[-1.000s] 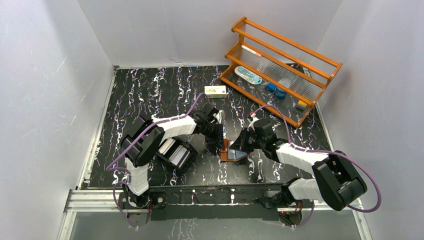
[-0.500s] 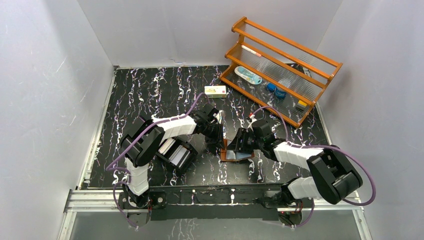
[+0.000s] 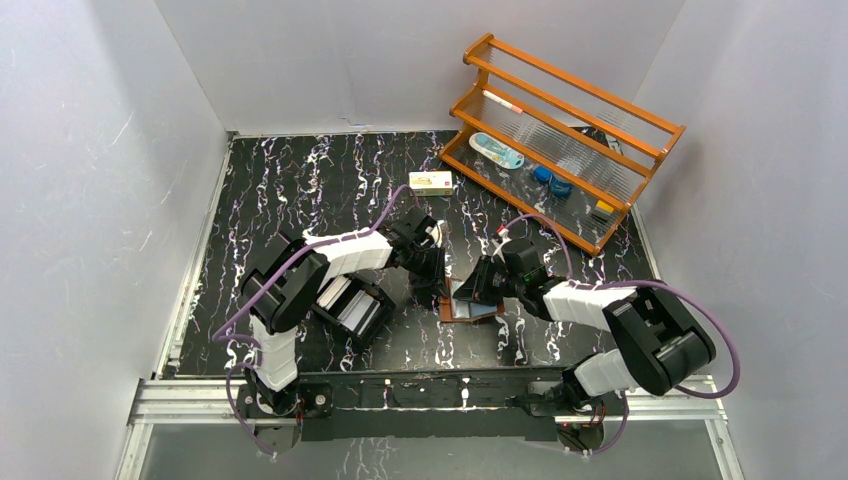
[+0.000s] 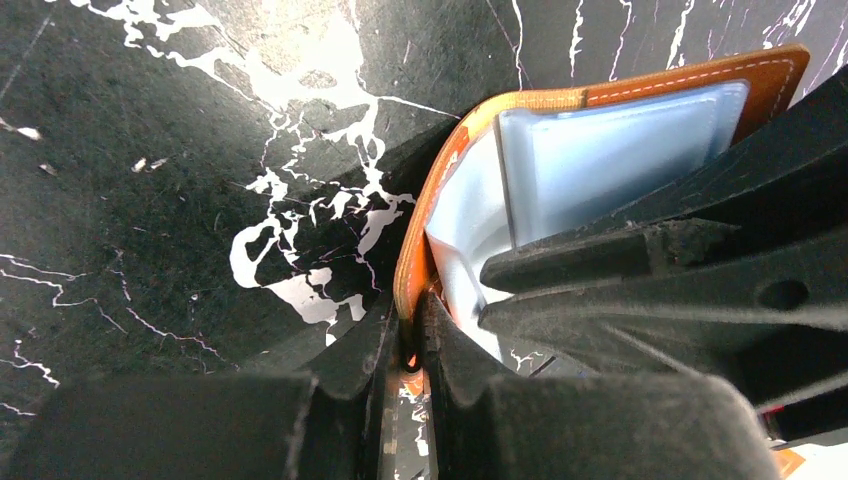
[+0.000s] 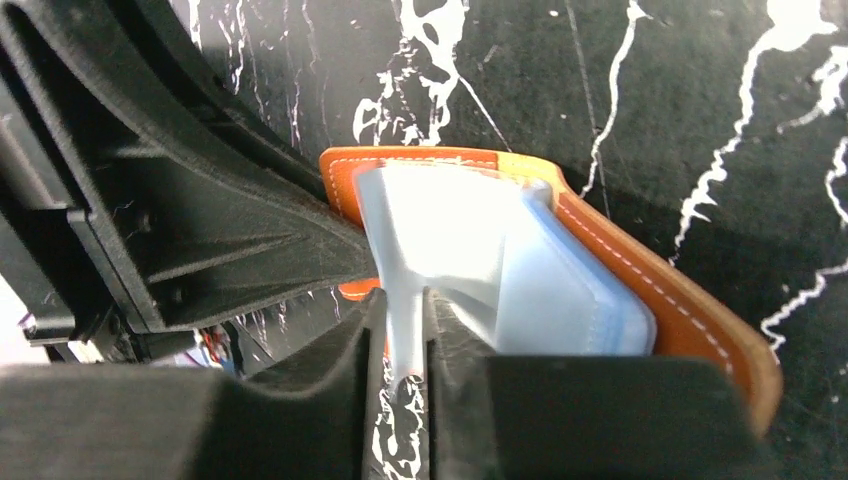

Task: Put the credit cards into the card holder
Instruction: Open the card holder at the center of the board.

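Brown leather card holder (image 4: 640,85), edge pinched in closed left end effector (image 4: 408,335). Right end effector (image 5: 405,330) slightly open around 1 clear plastic sleeve of the holder.

Marbled work table boxed in under soft, even light

Closed in on three sides by pale grey walls (image 3: 90,200), plain and faintly scratched on the left and right panels. Floored with a black table top (image 3: 300,190) veined in white and a few purple streaks like marble, rough and speckled when seen close in the wrist views. Furnished in the far right corner with an orange wooden rack (image 3: 565,140), set at an angle, two tiers of ridged clear shelving carrying a few small items too small to name. Edged along the near side with a silver metal rail (image 3: 400,395). Lit flatly, with only faint shadows along the foot of the walls.
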Robot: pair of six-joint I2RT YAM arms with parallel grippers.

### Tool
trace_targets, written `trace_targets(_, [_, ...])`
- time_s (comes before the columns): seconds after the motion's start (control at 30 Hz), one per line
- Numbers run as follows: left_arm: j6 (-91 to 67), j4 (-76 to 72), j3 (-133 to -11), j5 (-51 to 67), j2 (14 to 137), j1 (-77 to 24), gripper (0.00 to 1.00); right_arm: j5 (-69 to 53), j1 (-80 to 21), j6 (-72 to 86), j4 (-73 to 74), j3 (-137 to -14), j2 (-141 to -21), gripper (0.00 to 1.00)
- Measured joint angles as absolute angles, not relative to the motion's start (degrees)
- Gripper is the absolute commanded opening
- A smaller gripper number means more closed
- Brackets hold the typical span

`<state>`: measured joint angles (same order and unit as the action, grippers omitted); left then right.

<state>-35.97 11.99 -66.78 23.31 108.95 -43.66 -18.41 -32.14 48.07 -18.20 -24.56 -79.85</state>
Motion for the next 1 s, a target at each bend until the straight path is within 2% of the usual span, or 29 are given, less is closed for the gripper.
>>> trace_targets(0.07, [-35.97,11.99,-66.78,23.27,108.95,-43.66,0.08,-19.46,-32.08,48.40,-19.59,-24.45,-79.99,0.47])
trace_targets(0.1, [-35.94,11.99,-66.76,23.27,108.95,-43.64,0.08,-20.08,-32.01,48.66,-20.45,-24.43,-79.99,0.48])
trace_targets(0.13, [-35.92,11.99,-66.74,23.20,108.95,-43.62,0.08,-20.58,-31.97,48.77,-21.21,-24.38,-79.99,0.46])
trace_targets(0.23, [-35.62,11.99,-66.74,22.94,108.95,-43.62,0.08,-21.17,-31.48,49.21,-22.46,-24.16,-79.55,0.26])
trace_targets(0.37, [-35.09,11.99,-66.72,22.48,108.95,-43.62,0.08,-18.46,-30.30,47.48,-17.82,-24.25,-76.88,0.22])
trace_targets(0.47, [-34.89,11.94,-66.59,22.00,108.95,-43.62,0.08,-16.51,-29.95,45.93,-14.24,-24.32,-74.70,0.31])
trace_targets(0.53, [-34.85,11.94,-66.46,21.76,108.95,-43.62,0.08,-15.44,-29.95,45.15,-12.12,-24.32,-73.21,0.33])
trace_targets(0.67, [-34.68,11.94,-66.37,21.56,108.95,-43.62,0.08,-13.32,-29.95,43.81,-8.16,-24.40,-70.02,0.46])
trace_targets(0.87, [-34.50,11.94,-66.35,21.37,108.95,-43.62,0.08,-12.10,-29.95,41.60,-4.34,-25.30,-68.18,0.48])
trace_targets(1.0, [-34.48,11.92,-66.32,21.32,108.95,-43.62,0.08,-12.27,-29.95,40.97,-3.97,-25.39,-68.16,0.56])
